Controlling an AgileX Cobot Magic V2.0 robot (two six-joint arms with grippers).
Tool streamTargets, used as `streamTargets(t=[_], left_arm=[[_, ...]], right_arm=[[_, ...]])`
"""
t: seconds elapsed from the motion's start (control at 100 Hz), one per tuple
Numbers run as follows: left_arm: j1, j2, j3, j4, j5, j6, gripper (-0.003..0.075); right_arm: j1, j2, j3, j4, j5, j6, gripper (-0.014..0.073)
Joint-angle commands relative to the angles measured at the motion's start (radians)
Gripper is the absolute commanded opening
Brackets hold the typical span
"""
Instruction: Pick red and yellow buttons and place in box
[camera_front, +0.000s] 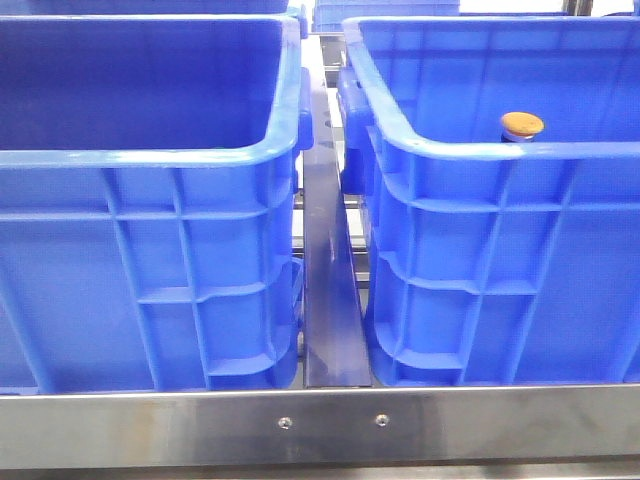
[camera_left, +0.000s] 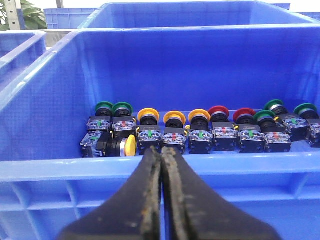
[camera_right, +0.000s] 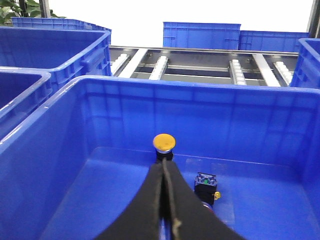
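My right gripper (camera_right: 164, 161) is shut and empty; beyond its tips a yellow-orange mushroom button (camera_right: 164, 142) stands inside a deep blue crate (camera_right: 120, 86). In the front view only the button's cap (camera_front: 522, 125) shows, level with the right crate's near rim (camera_front: 500, 150); neither gripper shows there. A second button (camera_right: 205, 183) lies on that crate's floor, its cap hidden behind my finger. My left gripper (camera_left: 161, 151) is shut and empty, just outside the near rim of another blue crate (camera_left: 60, 167). That crate holds a row of yellow (camera_left: 174, 118), red (camera_left: 218, 111) and green (camera_left: 121, 107) buttons.
In the front view a second blue crate (camera_front: 150, 160) stands on the left, with a narrow dark divider (camera_front: 330, 300) between the two and a steel rail (camera_front: 320, 425) along the front. More blue crates (camera_right: 200, 35) and conveyor rollers (camera_right: 235, 70) lie beyond.
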Motion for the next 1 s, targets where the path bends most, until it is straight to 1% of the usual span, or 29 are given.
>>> streamTargets(t=[0.0,0.12,0.21,0.37,0.42,0.46,0.5,0.53,0.54,0.55,0.58,0.59,0.6,0.61,0.62,0.65,0.66,0.67,0.68,0.69,0.7,0.73,0.77,0.8,0.87,0.91,0.99], left_arm=[[-0.003,-0.035,0.046,0.0,-0.087,-0.012,-0.0019],[-0.003,-0.035,0.046,0.0,-0.087,-0.012,-0.0019],[-0.003,-0.035,0.046,0.0,-0.087,-0.012,-0.0019],[-0.003,-0.035,0.046,0.0,-0.087,-0.012,-0.0019],[-0.003,-0.035,0.046,0.0,-0.087,-0.012,-0.0019],[-0.003,-0.035,0.046,0.0,-0.087,-0.012,-0.0019],[-0.003,-0.035,0.046,0.0,-0.087,-0.012,-0.0019],[-0.003,-0.035,0.046,0.0,-0.087,-0.012,-0.0019],[-0.003,-0.035,0.046,0.0,-0.087,-0.012,-0.0019],[-0.003,-0.035,0.046,0.0,-0.087,-0.012,-0.0019],[-0.003,-0.035,0.046,0.0,-0.087,-0.012,-0.0019],[-0.003,-0.035,0.046,0.0,-0.087,-0.012,-0.0019],[-0.003,-0.035,0.046,0.0,-0.087,-0.012,-0.0019],[-0.003,-0.035,0.046,0.0,-0.087,-0.012,-0.0019],[-0.003,-0.035,0.046,0.0,-0.087,-0.012,-0.0019],[-0.003,-0.035,0.046,0.0,-0.087,-0.012,-0.0019],[-0.003,-0.035,0.046,0.0,-0.087,-0.012,-0.0019],[-0.003,-0.035,0.046,0.0,-0.087,-0.012,-0.0019],[-0.003,-0.035,0.046,0.0,-0.087,-0.012,-0.0019],[-0.003,-0.035,0.046,0.0,-0.087,-0.012,-0.0019],[-0.003,-0.035,0.046,0.0,-0.087,-0.012,-0.0019],[-0.003,-0.035,0.046,0.0,-0.087,-0.012,-0.0019],[-0.003,-0.035,0.046,0.0,-0.087,-0.012,-0.0019],[-0.003,-0.035,0.046,0.0,-0.087,-0.012,-0.0019],[-0.003,-0.035,0.046,0.0,-0.087,-0.012,-0.0019],[-0.003,-0.035,0.046,0.0,-0.087,-0.012,-0.0019],[-0.003,-0.035,0.046,0.0,-0.087,-0.012,-0.0019]], right_arm=[[0.037,0.007,-0.028,0.024,-0.004,-0.003,-0.0067],[0.143,0.007,-0.028,0.024,0.002,-0.003,-0.0067],[0.19,0.007,-0.028,0.024,0.018,-0.003,-0.0067],[0.201,0.007,-0.027,0.015,-0.026,-0.003,-0.0067],[0.199,0.007,-0.027,-0.032,-0.09,-0.001,-0.0067],[0.199,0.007,-0.027,-0.108,-0.157,0.023,-0.0067],[0.199,0.007,-0.027,-0.21,-0.208,0.109,-0.0067],[0.199,0.007,-0.027,-0.294,-0.254,0.198,-0.0067],[0.198,0.005,-0.027,-0.317,-0.265,0.251,-0.0067],[0.196,0.005,-0.026,-0.365,-0.275,0.278,-0.0067],[0.194,0.001,-0.023,-0.472,-0.327,0.432,-0.0067],[0.193,-0.002,-0.021,-0.532,-0.339,0.465,-0.0067],[0.192,-0.004,-0.02,-0.562,-0.362,0.498,-0.0067],[0.19,-0.007,-0.019,-0.593,-0.374,0.567,-0.0067],[0.189,-0.009,-0.016,-0.656,-0.386,0.602,-0.0067],[0.185,-0.016,-0.009,-0.785,-0.445,0.781,-0.0067],[0.184,-0.02,-0.006,-0.849,-0.456,0.817,-0.0067],[0.183,-0.022,-0.004,-0.881,-0.476,0.852,-0.0067],[0.181,-0.026,-0.003,-0.913,-0.485,0.921,-0.0067],[0.181,-0.028,0.001,-0.975,-0.493,0.954,-0.0067],[0.18,-0.031,0.002,-1.005,-0.508,1.019,-0.0067],[0.174,-0.035,0.009,-1.144,-0.529,1.135,-0.0067],[0.166,-0.035,0.014,-1.255,-0.536,1.272,-0.0067],[0.156,-0.035,0.021,-1.339,-0.524,1.339,-0.0067],[0.127,-0.036,0.047,-1.428,-0.488,1.439,-0.0067],[0.115,-0.045,0.066,-1.438,-0.482,1.462,-0.0067],[0.109,-0.081,0.129,-1.438,-0.508,1.464,-0.0067]])
